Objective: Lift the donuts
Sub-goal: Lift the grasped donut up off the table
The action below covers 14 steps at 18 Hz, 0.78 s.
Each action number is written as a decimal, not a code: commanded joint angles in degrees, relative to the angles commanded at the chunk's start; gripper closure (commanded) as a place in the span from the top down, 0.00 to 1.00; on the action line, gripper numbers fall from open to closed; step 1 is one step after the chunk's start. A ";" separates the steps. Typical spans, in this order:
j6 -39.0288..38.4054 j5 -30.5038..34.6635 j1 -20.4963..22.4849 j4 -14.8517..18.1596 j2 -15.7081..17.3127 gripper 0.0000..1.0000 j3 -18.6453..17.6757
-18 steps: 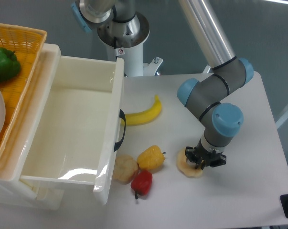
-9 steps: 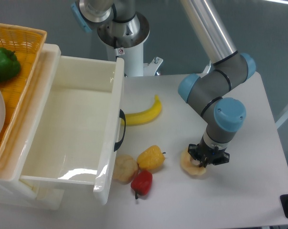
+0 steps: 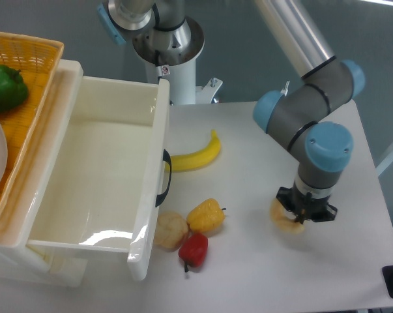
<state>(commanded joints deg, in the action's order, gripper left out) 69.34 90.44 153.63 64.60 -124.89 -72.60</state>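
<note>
The gripper [image 3: 304, 218] has its fingers closed on the donut [image 3: 282, 215], which hangs well above the white bench [image 3: 248, 274], right of the yellow pepper [image 3: 206, 216]. Gripped only at its edge, it could swing and slip free.

White table [image 3: 248, 274], grey-blue floor [image 3: 66, 19] behind.
</note>
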 joint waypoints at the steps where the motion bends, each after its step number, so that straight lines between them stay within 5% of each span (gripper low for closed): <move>1: 1.14 0.00 0.27 0.26 0.18 0.00 0.09; 14: 13.63 2.10 1.32 8.26 1.76 0.00 4.31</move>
<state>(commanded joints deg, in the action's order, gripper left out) 82.96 92.55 154.95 72.86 -123.14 -68.29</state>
